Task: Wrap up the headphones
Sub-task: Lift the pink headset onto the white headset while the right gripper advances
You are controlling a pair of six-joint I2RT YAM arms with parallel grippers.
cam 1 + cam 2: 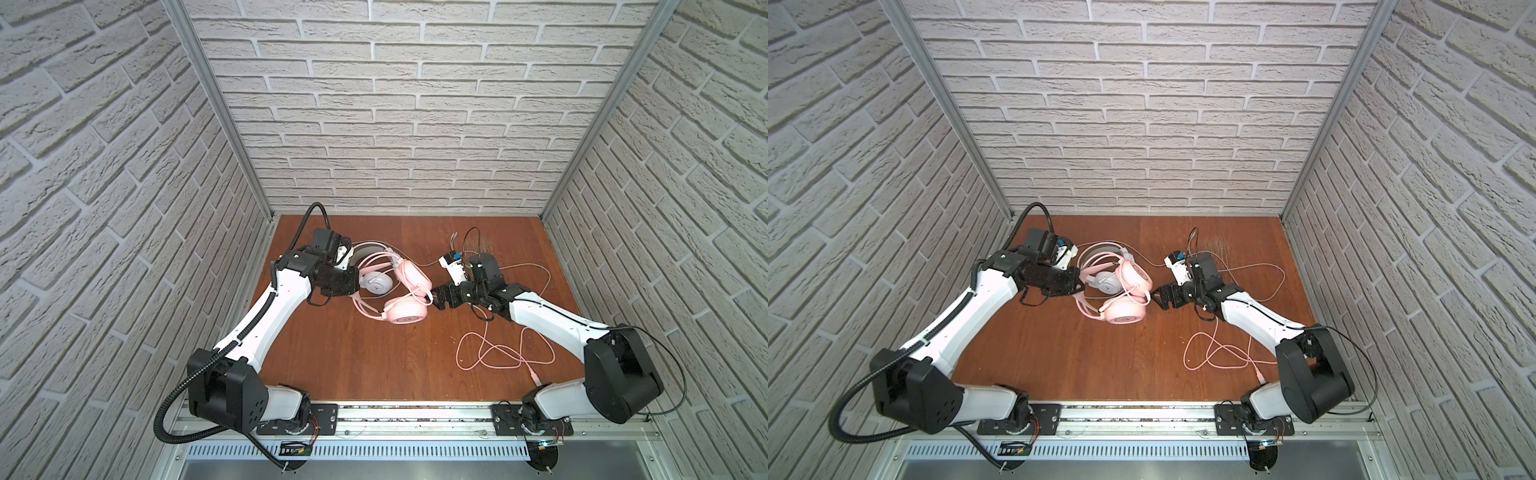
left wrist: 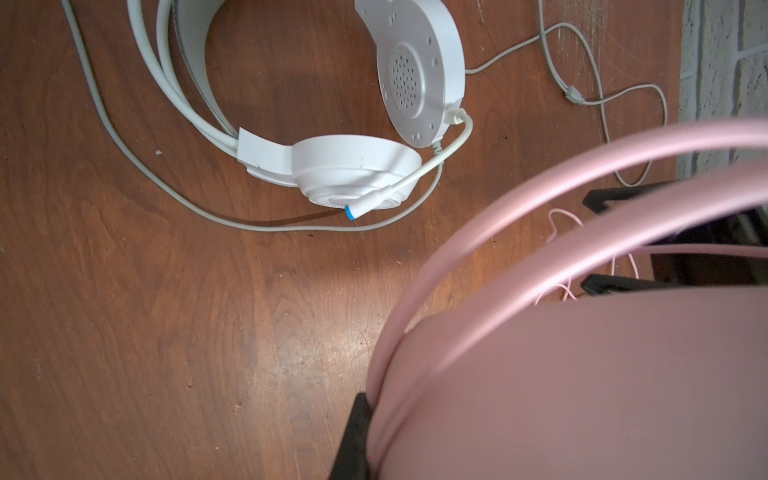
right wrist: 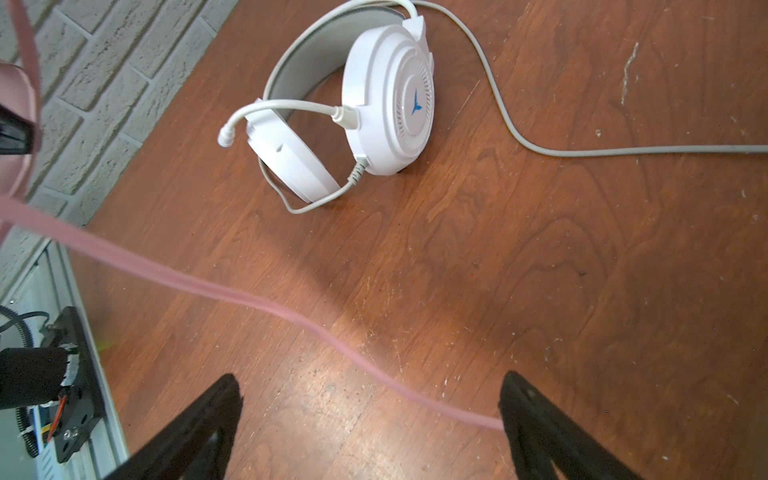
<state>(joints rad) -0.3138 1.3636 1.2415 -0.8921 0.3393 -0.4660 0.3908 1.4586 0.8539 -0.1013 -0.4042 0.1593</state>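
Observation:
The pink headphones (image 1: 405,316) hang just above the table, and my left gripper (image 1: 354,287) is shut on their double headband. In the left wrist view the pink band and cup (image 2: 582,374) fill the near side, hiding all but one black finger (image 2: 358,432). The white headphones (image 1: 376,282) (image 2: 353,174) (image 3: 386,104) lie on the wood below and behind the pink pair. My right gripper (image 1: 434,297) (image 3: 370,395) stands open beside the pink cup. The pink cord (image 3: 232,293) crosses between its fingers and meets one of them. Both top views show this layout (image 1: 1123,313).
The pink cord's slack lies in loops (image 1: 498,353) at the front right, ending in a plug (image 1: 536,376). The white pair's grey cord (image 1: 536,266) trails to the back right. Brick walls close three sides. A metal rail (image 1: 415,409) runs along the front.

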